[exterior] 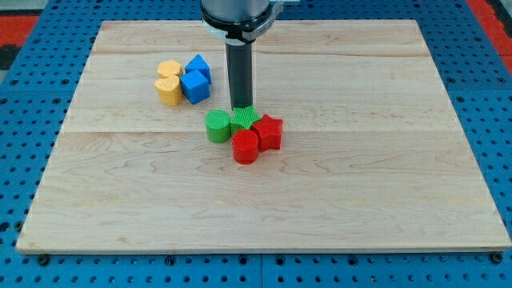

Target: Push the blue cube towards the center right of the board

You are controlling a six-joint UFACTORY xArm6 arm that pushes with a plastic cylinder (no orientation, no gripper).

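Note:
The blue cube lies in the upper left part of the wooden board, with a second blue block just above it. Two yellow blocks touch them on the left, one beside the cube and one above that. My tip is at the end of the dark rod, to the right of the blue cube and a little below it, with a gap between. It stands right at the top edge of a green block.
A cluster sits just below my tip: a green cylinder, the green block, a red star-like block and a red cylinder. Blue pegboard surrounds the board.

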